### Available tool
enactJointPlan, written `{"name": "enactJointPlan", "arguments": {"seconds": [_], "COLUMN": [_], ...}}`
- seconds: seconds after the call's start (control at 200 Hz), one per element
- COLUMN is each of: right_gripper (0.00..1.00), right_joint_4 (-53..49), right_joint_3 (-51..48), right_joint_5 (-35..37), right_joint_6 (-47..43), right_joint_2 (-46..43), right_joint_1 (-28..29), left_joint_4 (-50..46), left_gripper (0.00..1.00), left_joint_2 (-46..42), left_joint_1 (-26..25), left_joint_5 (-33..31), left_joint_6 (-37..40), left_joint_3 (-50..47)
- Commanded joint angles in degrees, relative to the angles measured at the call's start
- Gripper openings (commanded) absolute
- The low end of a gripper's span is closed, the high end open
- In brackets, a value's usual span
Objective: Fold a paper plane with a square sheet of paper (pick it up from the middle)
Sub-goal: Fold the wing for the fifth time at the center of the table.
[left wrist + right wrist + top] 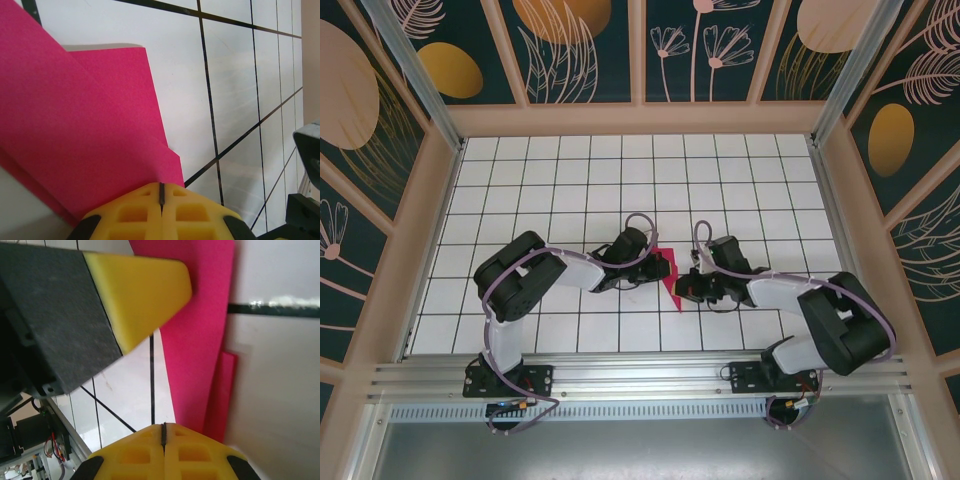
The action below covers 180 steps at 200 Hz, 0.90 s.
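The left gripper (161, 187) is closed, its yellow tips meeting at one edge of the folded magenta paper (75, 130). The right gripper (163, 429), also closed, sits at the paper's opposite side. Both grippers crowd the paper on the gridded white table (570, 170). Floral wall panels (590, 40) stand well beyond the paper.

Overhead looks down; both wrists (close) share paper (90, 125).

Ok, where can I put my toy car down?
The back rows of the table under the flowery wall are bare, far corners too. The front middle is crowded: left gripper and right gripper meet at the pink paper.
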Motion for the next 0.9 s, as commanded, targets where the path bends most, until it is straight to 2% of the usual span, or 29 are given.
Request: {"name": "enactJointPlan", "arguments": {"seconds": [0.0, 0.245, 0.57, 0.726, 0.896], "right_gripper": [0.02, 0.03, 0.04, 0.04, 0.03], "right_joint_4": [0.8, 0.8, -2.2, -2.3, -2.2], "right_joint_3": [2.2, 4.4, 6.9, 5.3, 1.5], "right_joint_5": [-1.5, -2.1, -0.4, 1.4, 2.5], "right_joint_6": [0.1, -0.3, -1.2, -1.7, -1.6], "right_joint_2": [3.5, 7.1, 6.5, 12.2, 12.7], "right_joint_1": [0.6, 1.5, 1.6, 1.6, 1.6], "left_joint_4": [-5.2, -5.5, -5.9, -6.5, -7.4], "left_gripper": [0.03, 0.03, 0.03, 0.02, 0.0], "left_joint_2": [2.4, 2.5, 2.7, 2.9, 3.0], "left_joint_1": [0.1, 0.2, 0.1, 0.2, 0.1], "left_joint_5": [-3.7, -3.2, -2.9, -3.2, -4.5], "left_joint_6": [0.2, 0.4, 0.7, 0.6, -0.8], "left_joint_3": [-1.4, -0.9, -0.6, -0.1, -0.4]}}
